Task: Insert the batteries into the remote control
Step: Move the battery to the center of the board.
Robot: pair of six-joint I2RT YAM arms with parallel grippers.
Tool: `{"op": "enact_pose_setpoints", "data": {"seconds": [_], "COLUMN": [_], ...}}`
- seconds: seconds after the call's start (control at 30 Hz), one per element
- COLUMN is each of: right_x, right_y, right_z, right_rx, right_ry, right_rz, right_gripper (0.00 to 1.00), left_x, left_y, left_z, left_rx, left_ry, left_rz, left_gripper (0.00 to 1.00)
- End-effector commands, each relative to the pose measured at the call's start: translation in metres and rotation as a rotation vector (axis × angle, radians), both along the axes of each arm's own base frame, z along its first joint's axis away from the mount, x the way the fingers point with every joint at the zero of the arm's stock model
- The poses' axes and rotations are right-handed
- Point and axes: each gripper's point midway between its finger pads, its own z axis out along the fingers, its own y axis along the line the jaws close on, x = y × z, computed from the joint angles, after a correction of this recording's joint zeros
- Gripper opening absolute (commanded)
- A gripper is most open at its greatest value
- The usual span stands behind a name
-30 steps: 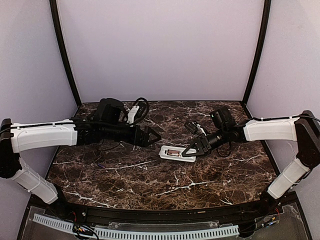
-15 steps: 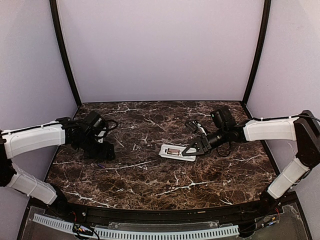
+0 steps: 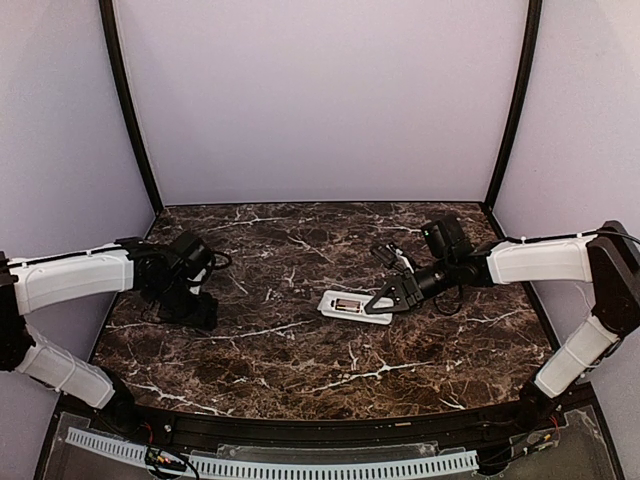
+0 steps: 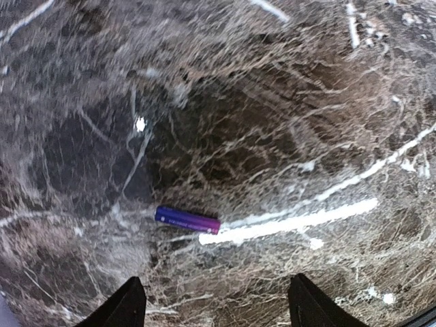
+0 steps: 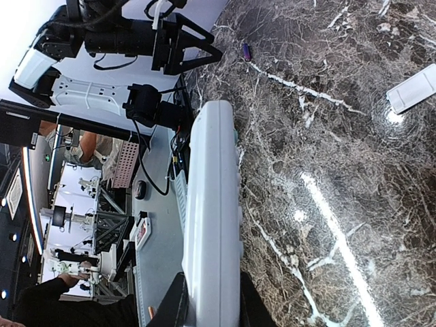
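The white remote control point(image 3: 345, 304) lies back-up at the table's middle, its compartment open with something reddish inside. My right gripper point(image 3: 385, 298) is shut on its right end; in the right wrist view the remote control point(image 5: 214, 204) runs edge-on between the jaws of the right gripper point(image 5: 211, 308). A purple battery point(image 4: 187, 219) lies flat on the marble just ahead of my left gripper point(image 4: 216, 308). That gripper is open, with nothing between its fingertips point(image 4: 126, 306). The left gripper point(image 3: 197, 310) points down at the table's left side. The battery point(image 5: 246, 51) also shows small and far off.
A small loose white cover piece point(image 5: 412, 88) lies on the dark marble table point(image 3: 320, 370) near the remote. Black frame posts point(image 3: 130, 110) rise at the back corners. The left arm point(image 5: 157, 41) shows beyond the remote's far end.
My left arm has swung from the table's middle to the left side and tipped down over the battery, its jaws narrowing somewhat. The right arm and remote have not moved.
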Motion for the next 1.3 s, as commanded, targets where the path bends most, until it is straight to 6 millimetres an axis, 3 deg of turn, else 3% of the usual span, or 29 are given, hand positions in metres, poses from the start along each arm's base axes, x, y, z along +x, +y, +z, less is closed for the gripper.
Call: {"op": "enact_pose_setpoints", "data": {"seconds": [0.0,0.1,0.17,0.23,0.33,0.53,0.6,0.83,1.27], "right_x": [0.002,0.001,0.001,0.001,0.000,-0.002,-0.002,-0.002,-0.002], "right_y": [0.000,0.000,0.000,-0.001,0.000,0.000,0.000,0.001,0.000], "right_z": [0.003,0.004,0.005,0.005,0.006,0.008,0.008,0.008,0.011], "right_rx": [0.030,0.033,0.036,0.039,0.047,0.061,0.063,0.064,0.082], "right_ry": [-0.031,-0.035,-0.036,-0.037,-0.037,-0.029,-0.025,-0.013,-0.020], "right_rz": [0.010,0.009,0.012,0.011,0.013,0.018,0.019,0.021,0.024], "right_gripper": [0.00,0.00,0.00,0.00,0.00,0.00,0.00,0.00,0.00], "left_x": [0.013,0.023,0.020,0.017,0.016,0.017,0.011,0.001,0.004], "left_y": [-0.003,-0.006,-0.001,0.007,-0.001,0.013,0.017,0.015,0.008], "left_z": [0.017,0.023,0.013,0.010,0.011,0.014,0.007,-0.016,-0.035], "left_rx": [0.098,0.146,0.219,0.276,0.237,0.341,0.356,0.336,0.320], "left_ry": [-0.002,0.011,0.100,0.148,0.137,0.092,0.107,0.174,0.289], "left_rz": [-0.248,-0.377,-0.461,-0.541,-0.614,-0.789,-0.849,-0.931,-0.991], "left_gripper": [0.73,0.80,0.81,0.81,0.81,0.78,0.78,0.73,0.59]}}
